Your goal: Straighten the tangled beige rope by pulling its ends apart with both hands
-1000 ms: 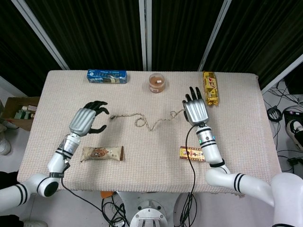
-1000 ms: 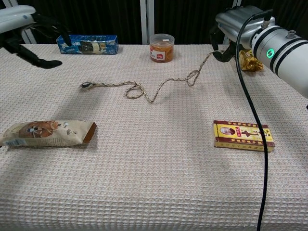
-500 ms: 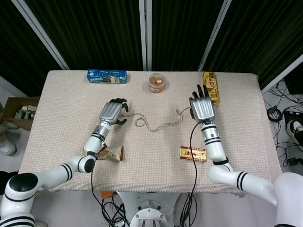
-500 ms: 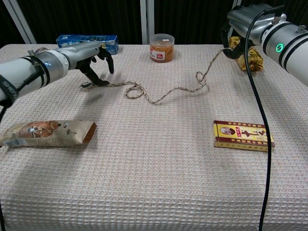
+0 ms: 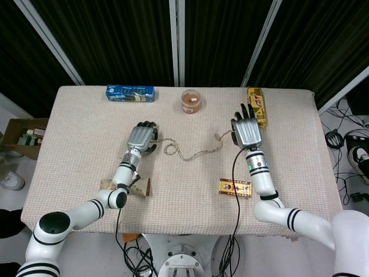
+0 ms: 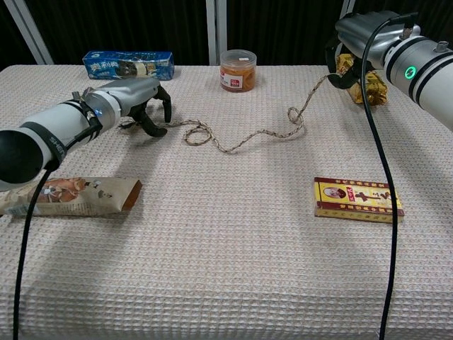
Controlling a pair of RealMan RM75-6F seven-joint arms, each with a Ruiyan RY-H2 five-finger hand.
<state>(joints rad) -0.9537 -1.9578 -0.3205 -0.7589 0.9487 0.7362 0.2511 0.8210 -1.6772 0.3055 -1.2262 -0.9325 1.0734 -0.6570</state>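
The left robot hand (image 6: 141, 99) is arching over the left end of the beige rope (image 6: 244, 134), its dark fingers (image 6: 161, 108) curling down to the cloth around that end; whether they are actually pinching the cord cannot be told from either view. The right robot hand (image 6: 361, 35) is hanging above the bench's far right side, its fingers closing on the rope's other end, which is rising off the cloth toward it in the chest view. Between the two, the rope is lying slack across the middle of the bench (image 5: 184, 190) with a small knot-like loop (image 6: 197, 133) just beside the left robot hand and another loop (image 6: 296, 117) nearer the right one. A round jar (image 5: 191, 100) is standing behind the rope at the far edge, a blue biscuit pack (image 5: 130, 93) is lying along the far left edge, and a gold wrapper (image 5: 257, 107) is sitting just beside the right robot hand. A snack bar (image 6: 71, 196) is resting in front of the left arm, near the front left edge, and a flat red-and-yellow box (image 6: 358, 200) is lying in front of the right arm. Bare cloth is stretching out to the left of the left robot hand and across the front centre.
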